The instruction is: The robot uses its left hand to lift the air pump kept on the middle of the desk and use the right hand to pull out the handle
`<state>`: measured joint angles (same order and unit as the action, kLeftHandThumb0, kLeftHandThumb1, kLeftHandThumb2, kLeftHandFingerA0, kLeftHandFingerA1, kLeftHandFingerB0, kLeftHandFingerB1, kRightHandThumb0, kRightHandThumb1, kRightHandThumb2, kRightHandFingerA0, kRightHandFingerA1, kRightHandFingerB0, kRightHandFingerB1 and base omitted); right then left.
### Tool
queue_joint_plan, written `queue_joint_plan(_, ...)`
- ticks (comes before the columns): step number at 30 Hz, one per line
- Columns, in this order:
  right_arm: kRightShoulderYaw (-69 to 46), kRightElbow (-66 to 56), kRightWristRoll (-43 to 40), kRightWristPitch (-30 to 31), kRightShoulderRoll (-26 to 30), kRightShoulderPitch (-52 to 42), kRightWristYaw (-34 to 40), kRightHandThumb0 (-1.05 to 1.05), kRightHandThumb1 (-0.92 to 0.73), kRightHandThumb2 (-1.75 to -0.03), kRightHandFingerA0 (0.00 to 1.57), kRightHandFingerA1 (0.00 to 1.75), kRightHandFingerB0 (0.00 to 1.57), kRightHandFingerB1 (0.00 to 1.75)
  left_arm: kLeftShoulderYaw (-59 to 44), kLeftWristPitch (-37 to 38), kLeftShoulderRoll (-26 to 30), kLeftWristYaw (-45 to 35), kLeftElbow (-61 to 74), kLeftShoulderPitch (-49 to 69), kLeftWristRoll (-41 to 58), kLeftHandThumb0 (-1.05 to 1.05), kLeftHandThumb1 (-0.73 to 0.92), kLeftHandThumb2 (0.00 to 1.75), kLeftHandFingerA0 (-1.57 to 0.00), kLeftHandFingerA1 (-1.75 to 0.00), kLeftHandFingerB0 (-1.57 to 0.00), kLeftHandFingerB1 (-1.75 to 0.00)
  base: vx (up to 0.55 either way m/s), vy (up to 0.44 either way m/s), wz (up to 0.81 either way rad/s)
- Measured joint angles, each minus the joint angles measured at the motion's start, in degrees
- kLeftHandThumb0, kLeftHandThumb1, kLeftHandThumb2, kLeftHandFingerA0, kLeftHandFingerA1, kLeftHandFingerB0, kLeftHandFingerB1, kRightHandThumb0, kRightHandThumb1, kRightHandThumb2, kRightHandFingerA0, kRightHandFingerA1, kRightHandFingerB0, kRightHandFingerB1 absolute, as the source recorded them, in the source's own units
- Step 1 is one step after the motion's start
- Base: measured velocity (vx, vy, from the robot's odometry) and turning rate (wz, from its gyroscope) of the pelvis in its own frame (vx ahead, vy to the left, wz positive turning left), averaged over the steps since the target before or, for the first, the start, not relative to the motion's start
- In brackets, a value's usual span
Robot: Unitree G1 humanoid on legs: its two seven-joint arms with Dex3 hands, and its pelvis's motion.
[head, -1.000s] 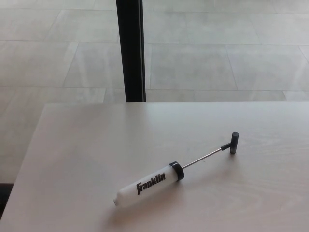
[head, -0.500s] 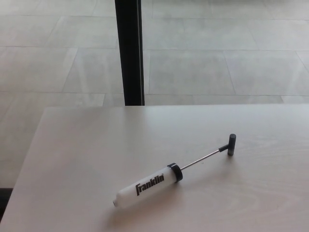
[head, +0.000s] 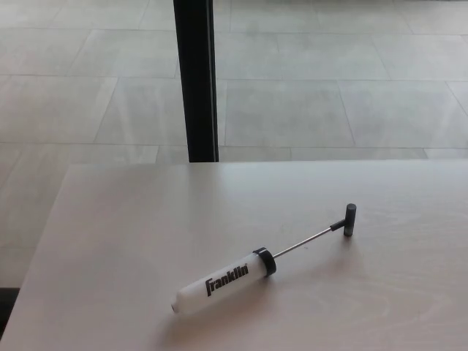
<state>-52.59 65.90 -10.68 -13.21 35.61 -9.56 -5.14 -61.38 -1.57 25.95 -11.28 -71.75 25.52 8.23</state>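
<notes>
The air pump lies on its side on the pale wooden desk, a white cylinder printed "Franklin" with a black collar at its right end. A thin metal rod runs from the collar up to the right and ends in a dark T-shaped handle, which stands well out from the body. No part of either arm or hand shows in the head view.
The desk's left edge runs diagonally down the picture's left side and its far edge crosses at about mid-height. Beyond it lies a grey tiled floor, with a black vertical post standing behind the desk.
The whole picture has shifted down slightly, so the camera has tilted. The pump lies in the same place on the desk.
</notes>
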Motion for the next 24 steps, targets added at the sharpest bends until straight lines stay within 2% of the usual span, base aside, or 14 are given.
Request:
queue_joint_plan(4,1.77,0.13,-1.21,-2.29,-0.96,-0.15,-1.0,-0.81,-0.56,-0.94,0.02,0.36,0.11,0.29,2.19,1.56,0.66,-0.37,-1.79,0.04,1.82,-0.75,0.81,0.65,-0.33,-0.44,-0.28,-0.34,0.0,0.0,0.0)
queue_joint_plan(5,2.12,0.13,-1.33,-2.56,-1.03,-0.12,-1.14,-0.76,-0.55,-0.95,0.03,0.41,0.07,0.32,2.55,1.81,0.69,-0.43,-1.97,0.06,2.07,-0.75,0.82,0.66,-0.35,-0.44,-0.27,-0.34,0.0,0.0,0.0)
queue_joint_plan(6,2.81,0.13,-1.65,-3.1,-1.19,0.06,-1.4,-0.74,-0.72,-0.63,0.16,0.48,0.11,0.26,3.47,2.36,0.72,-0.58,-2.26,0.13,2.58,-0.75,0.83,0.65,-0.33,-0.44,-0.28,-0.35,0.0,0.0,0.0)
queue_joint_plan(7,3.0,0.13,-1.75,-3.27,-1.24,0.11,-1.47,-0.78,-0.56,-0.96,0.04,0.51,0.06,0.32,3.76,2.57,0.73,-0.64,-2.32,0.15,2.75,-0.74,0.82,0.65,-0.35,-0.43,-0.29,-0.34,0.0,0.0,0.0)
queue_joint_plan(10,4.36,0.38,-2.49,-4.32,-1.39,0.36,-1.94,-0.78,-0.56,-0.95,0.03,0.48,0.1,0.29,4.84,3.55,0.87,-1.19,-2.51,0.17,4.26,-0.74,0.83,0.65,-0.35,-0.42,-0.29,-0.33,0.0,0.0,0.0)
queue_joint_plan(11,4.68,0.47,-2.66,-4.55,-1.4,0.4,-2.06,-0.77,-0.58,-0.97,0.03,0.29,0.09,0.27,5.1,3.71,0.96,-1.31,-2.53,0.15,4.59,-0.75,0.67,0.95,-0.29,-0.52,-0.25,-0.45,0.0,0.0,0.0)
queue_joint_plan(12,5.01,0.6,-2.87,-4.83,-1.41,0.47,-2.24,-0.73,-0.75,-0.64,0.04,0.31,0.1,0.24,5.43,3.88,1.11,-1.38,-2.62,0.04,4.96,-0.7,0.65,1.04,-0.36,-0.59,-0.15,-0.45,0.0,0.0,0.0)
queue_joint_plan(14,5.34,0.89,-3.34,-5.23,-1.43,0.64,-2.75,-0.73,-0.76,-0.63,0.04,0.33,0.07,0.25,5.99,4.15,1.33,-1.38,-2.96,-0.21,5.58,-0.68,0.64,1.05,-0.37,-0.6,-0.15,-0.45,0.0,0.0,0.0)
queue_joint_plan(15,5.45,1.01,-3.67,-5.38,-1.44,0.74,-3.18,-0.73,-0.75,-0.63,0.05,0.32,0.09,0.23,6.36,4.27,1.39,-1.38,-3.1,-0.37,5.86,-0.74,0.67,0.95,-0.3,-0.53,-0.25,-0.46,0.0,0.0,0.0)
queue_joint_plan(16,5.68,1.09,-4.01,-5.51,-1.44,0.88,-3.59,-0.76,-0.57,-0.97,0.0,0.3,0.07,0.26,6.78,4.39,1.41,-1.39,-3.23,-0.46,6.2,-0.77,0.76,0.71,-0.37,-0.47,-0.27,-0.36,0.0,0.0,0.0)
queue_joint_plan(17,5.79,1.12,-4.23,-5.57,-1.44,1.01,-3.84,-0.76,-0.56,-0.95,0.04,0.29,0.04,0.27,7.11,4.48,1.43,-1.39,-3.3,-0.49,6.36,-0.75,0.84,0.65,-0.41,-0.45,-0.3,-0.34,0.0,0.0,0.0)
queue_joint_plan(19,5.75,1.15,-5.04,-5.6,-1.5,1.4,-4.68,-0.76,-0.55,-0.95,0.03,0.34,0.09,0.26,8.15,4.83,1.46,-1.36,-3.43,-0.56,6.64,-0.75,0.84,0.65,-0.41,-0.45,-0.3,-0.34,0.0,0.0,0.0)
queue_joint_plan(23,5.96,1.08,-6.2,-5.76,-1.64,1.47,-5.94,-0.76,-0.56,-0.95,0.04,0.35,0.09,0.29,9.25,5.02,1.48,-1.36,-3.21,-0.56,7.49,-0.72,0.83,0.65,-0.43,-0.5,-0.32,-0.36,0.0,0.0,0.0)
queue_joint_plan(24,6.11,1.06,-6.38,-5.82,-1.67,1.43,-6.11,-0.76,-0.55,-0.94,0.02,0.39,0.09,0.32,9.36,5.04,1.48,-1.36,-3.11,-0.55,7.85,-0.74,0.67,1.01,-0.44,-0.6,-0.28,-0.49,0.0,0.0,0.0)
